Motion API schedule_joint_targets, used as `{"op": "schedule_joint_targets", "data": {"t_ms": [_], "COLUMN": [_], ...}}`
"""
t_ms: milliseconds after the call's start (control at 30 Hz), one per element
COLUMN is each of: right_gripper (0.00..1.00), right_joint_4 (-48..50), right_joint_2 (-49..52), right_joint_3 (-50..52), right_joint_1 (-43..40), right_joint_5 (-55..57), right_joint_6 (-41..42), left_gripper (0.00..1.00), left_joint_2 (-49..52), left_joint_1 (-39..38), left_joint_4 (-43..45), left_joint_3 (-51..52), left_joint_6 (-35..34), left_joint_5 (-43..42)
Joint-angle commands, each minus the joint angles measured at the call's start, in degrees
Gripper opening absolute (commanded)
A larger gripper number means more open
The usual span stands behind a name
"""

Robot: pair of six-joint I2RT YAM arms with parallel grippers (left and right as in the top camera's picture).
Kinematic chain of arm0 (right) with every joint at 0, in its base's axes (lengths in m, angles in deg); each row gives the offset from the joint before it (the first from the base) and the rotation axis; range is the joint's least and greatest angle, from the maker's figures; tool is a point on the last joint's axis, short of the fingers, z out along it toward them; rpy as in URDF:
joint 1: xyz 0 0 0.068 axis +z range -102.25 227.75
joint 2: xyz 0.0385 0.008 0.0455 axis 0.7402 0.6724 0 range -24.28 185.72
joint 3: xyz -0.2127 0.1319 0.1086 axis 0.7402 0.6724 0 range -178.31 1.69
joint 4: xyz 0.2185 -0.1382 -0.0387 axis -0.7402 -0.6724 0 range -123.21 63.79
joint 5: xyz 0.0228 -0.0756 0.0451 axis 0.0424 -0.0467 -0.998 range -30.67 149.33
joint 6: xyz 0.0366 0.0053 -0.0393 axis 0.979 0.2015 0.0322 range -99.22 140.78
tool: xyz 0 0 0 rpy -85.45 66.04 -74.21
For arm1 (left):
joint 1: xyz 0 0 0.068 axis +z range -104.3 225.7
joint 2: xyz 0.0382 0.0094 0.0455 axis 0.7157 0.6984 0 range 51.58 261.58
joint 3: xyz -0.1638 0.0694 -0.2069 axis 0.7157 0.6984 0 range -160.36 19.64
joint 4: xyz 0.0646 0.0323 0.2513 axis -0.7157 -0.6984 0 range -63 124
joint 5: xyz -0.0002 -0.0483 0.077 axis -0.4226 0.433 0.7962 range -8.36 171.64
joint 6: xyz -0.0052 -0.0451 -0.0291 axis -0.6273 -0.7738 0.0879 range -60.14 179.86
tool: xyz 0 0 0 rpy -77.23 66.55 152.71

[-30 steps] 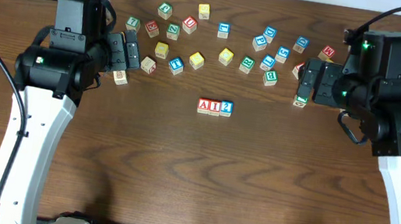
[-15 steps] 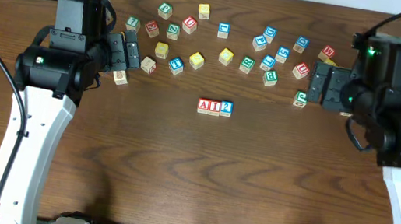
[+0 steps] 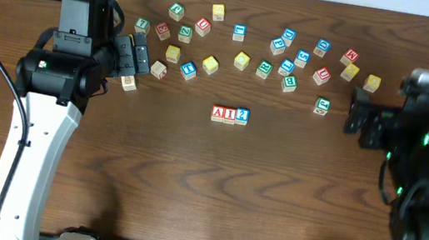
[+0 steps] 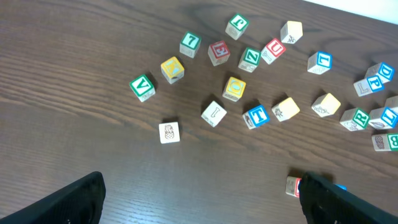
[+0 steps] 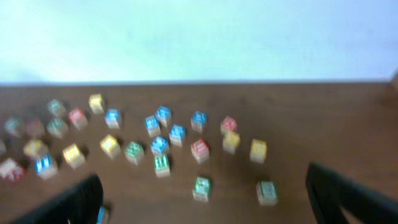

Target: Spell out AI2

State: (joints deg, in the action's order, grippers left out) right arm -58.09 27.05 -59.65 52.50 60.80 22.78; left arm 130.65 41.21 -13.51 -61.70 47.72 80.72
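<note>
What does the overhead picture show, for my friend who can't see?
Three blocks reading A, I, 2 sit in a row mid-table. Loose blocks lie scattered beyond them; the left gripper and right gripper hang open at either side.

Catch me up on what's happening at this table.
Two robot arms are spelling AI2 with small wooden letter blocks, and the word looks finished. A red A block, a red I block and a blue 2 block sit touching in a row in the middle of the brown wooden table. The other coloured blocks lie scattered along the far side. The left gripper hovers open near the scatter's left end. The right gripper is open too. Neither holds anything.
</note>
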Motion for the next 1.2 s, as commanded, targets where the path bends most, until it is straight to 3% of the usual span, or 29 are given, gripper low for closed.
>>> {"op": "schedule_joint_targets", "data": {"t_ms": [0,100,433,933,1167], "right_gripper": [0.99,0.99,0.99,0.99,0.99], "right_joint_4": [7.1,13.9,26.2,29.5,28.0], "right_joint_2": [-9.9,-19.8,-41.9,-51.1,-51.1], "right_joint_3": [13.6,25.3,49.6,61.0,61.0], "right_joint_1": [-1.3,-1.4,-3.0,-2.8,-2.1], "right_joint_5": [-2.7,-2.7,-6.4,-6.6,-7.2], "right_joint_6": [-4.3,-7.1,-7.2,-7.2,-7.2], "left_gripper": [0.98,0.98,0.98,0.98,0.98], "left_joint_2": [0.0,0.0,0.0,0.0,0.0], "left_joint_1": [0.2,0.2,0.2,0.2,0.2], "left_joint_4": [0.0,0.0,0.0,0.0,0.0], "left_joint_3": [-0.7,-0.7,-0.7,-0.7,-0.7], "left_joint_6": [0.3,0.3,0.3,0.3,0.3], "left_joint_5": [0.5,0.6,0.6,0.5,0.5]}}
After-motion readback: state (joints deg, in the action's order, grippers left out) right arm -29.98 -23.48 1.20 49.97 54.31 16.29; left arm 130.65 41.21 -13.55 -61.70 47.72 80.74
